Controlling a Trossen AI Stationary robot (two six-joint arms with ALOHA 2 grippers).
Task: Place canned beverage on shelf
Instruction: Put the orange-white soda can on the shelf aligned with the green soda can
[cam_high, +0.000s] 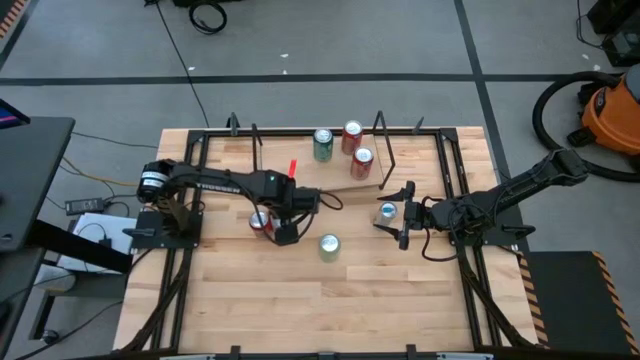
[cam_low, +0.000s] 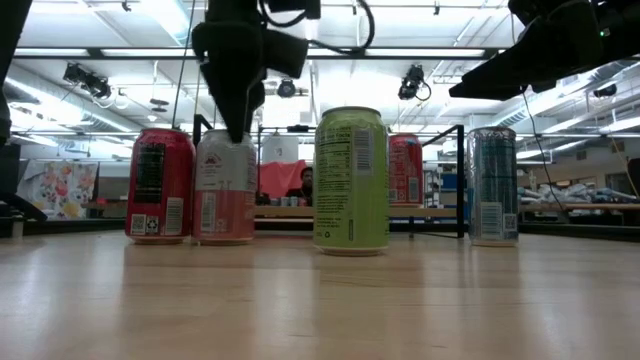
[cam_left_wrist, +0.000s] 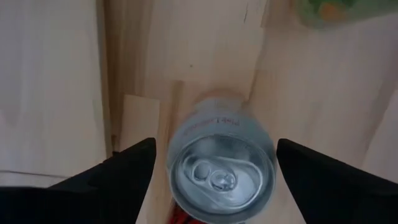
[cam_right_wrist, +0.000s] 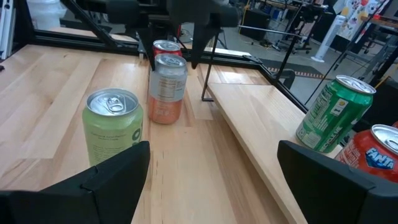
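Note:
A pink-and-white can (cam_left_wrist: 217, 171) stands upright on the tabletop next to a red can (cam_low: 160, 185), in front of the left part of the shelf (cam_right_wrist: 261, 124). My left gripper (cam_left_wrist: 214, 155) hangs over it, pointing down and open, one finger on each side of the can's top with a gap to it. My right gripper (cam_right_wrist: 212, 155) waits open at the table's right, raised. A green can (cam_right_wrist: 336, 112) and red cans (cam_right_wrist: 373, 155) stand on the shelf. A light green can (cam_right_wrist: 114, 127) stands on the tabletop in front of my right gripper.
A silver-blue can (cam_high: 388, 211) stands on the tabletop close by my right gripper (cam_high: 404, 222). Black frame rails (cam_high: 190, 190) run along the table's left and right sides. The shelf's thin black uprights (cam_right_wrist: 204, 74) rise near the pink can. The near half of the tabletop (cam_high: 330, 310) is bare wood.

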